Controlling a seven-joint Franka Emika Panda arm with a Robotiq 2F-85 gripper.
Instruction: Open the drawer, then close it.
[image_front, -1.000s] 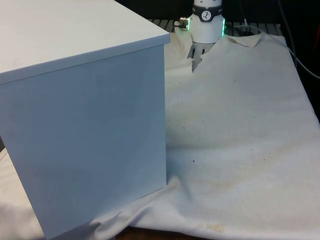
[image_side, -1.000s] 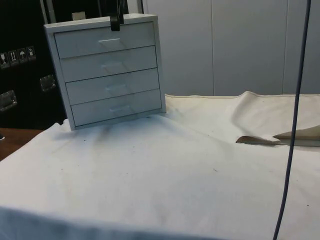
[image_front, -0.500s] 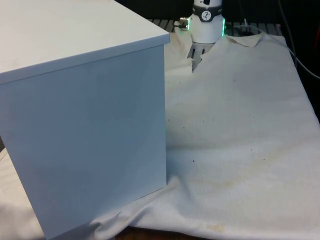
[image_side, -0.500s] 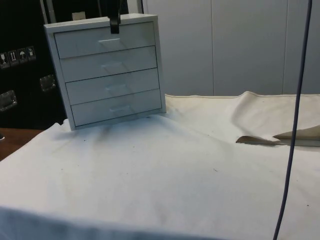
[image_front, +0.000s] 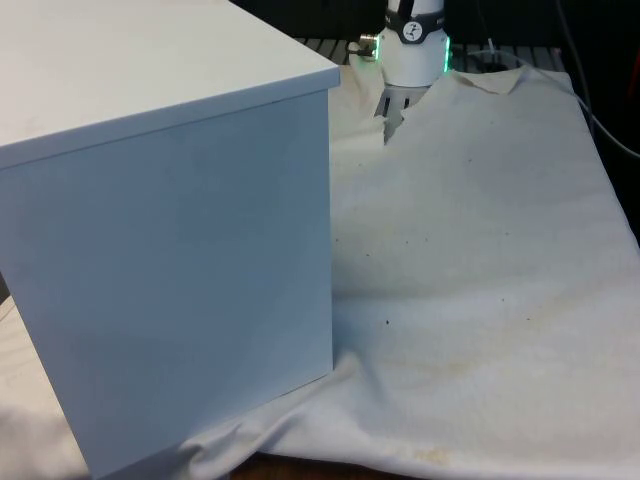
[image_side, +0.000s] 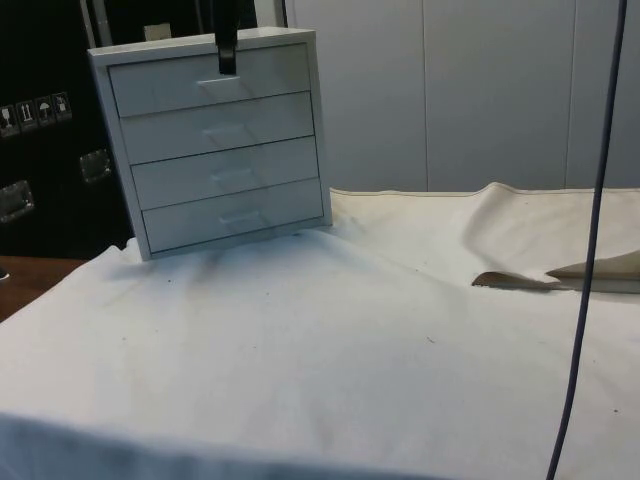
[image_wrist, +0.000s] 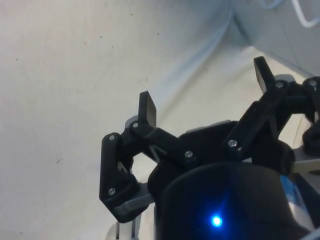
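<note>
Above the chest of drawers (image_side: 215, 140), before its top drawer (image_side: 205, 80) (all four shut): gripper (image_wrist: 202, 92), fingers spread apart, empty. Risk: descending off the handle (image_side: 218, 83), it would snag nothing.

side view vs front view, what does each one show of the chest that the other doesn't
The side view gives the chest of drawers from its front: four drawers, all shut, with the gripper's finger hanging dark over the top drawer near its handle. The front view gives a plain blank wall and the flat top of the chest, with no drawers to see, and the robot's base behind it. Both show the chest standing on the white cloth.
</note>
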